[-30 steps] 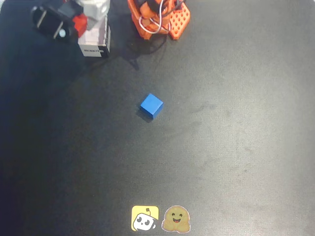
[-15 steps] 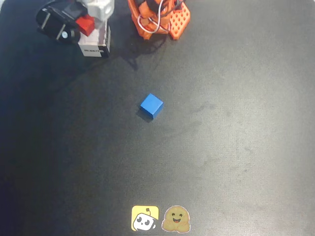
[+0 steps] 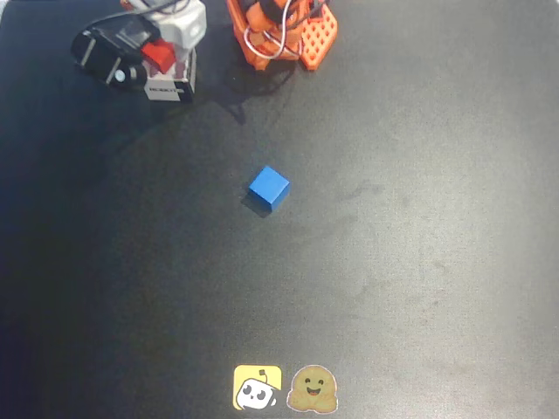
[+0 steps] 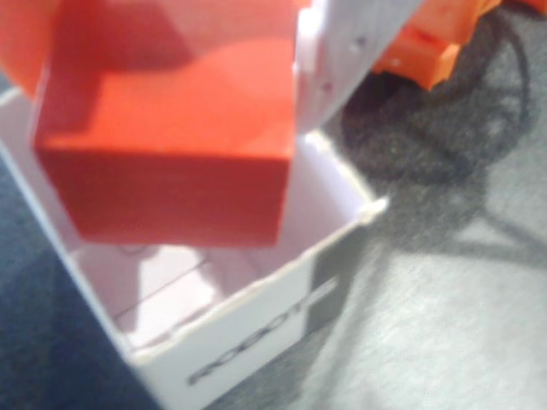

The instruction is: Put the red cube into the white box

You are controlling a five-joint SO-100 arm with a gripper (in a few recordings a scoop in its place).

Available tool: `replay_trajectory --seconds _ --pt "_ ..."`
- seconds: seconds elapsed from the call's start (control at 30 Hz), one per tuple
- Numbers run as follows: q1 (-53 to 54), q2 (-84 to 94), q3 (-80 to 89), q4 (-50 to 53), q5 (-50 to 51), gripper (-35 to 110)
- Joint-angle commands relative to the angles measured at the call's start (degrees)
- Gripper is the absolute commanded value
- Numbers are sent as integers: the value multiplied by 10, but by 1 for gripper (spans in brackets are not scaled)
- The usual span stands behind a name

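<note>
Upper left: tool (image 3: 153, 54) pinching red cube (image 3: 158, 56), now shifted over white box (image 3: 171, 85); release next.

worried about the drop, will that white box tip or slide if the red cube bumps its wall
Probably, a little. The white box has thin walls like card, so it looks light and could slide on the smooth dark table. It is wider than the red cube, so tipping seems less likely. The walls may flex if pressed.
</note>
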Motion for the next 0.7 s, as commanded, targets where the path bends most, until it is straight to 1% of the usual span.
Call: replay_trajectory --seconds 0.0,0.27,0.43,0.67 --pt "4 5 5 -18 3 3" --pt "14 34 13 -12 0 11" --pt "19 50 23 -24 -22 16" --pt "24 79 32 -17 -43 19"
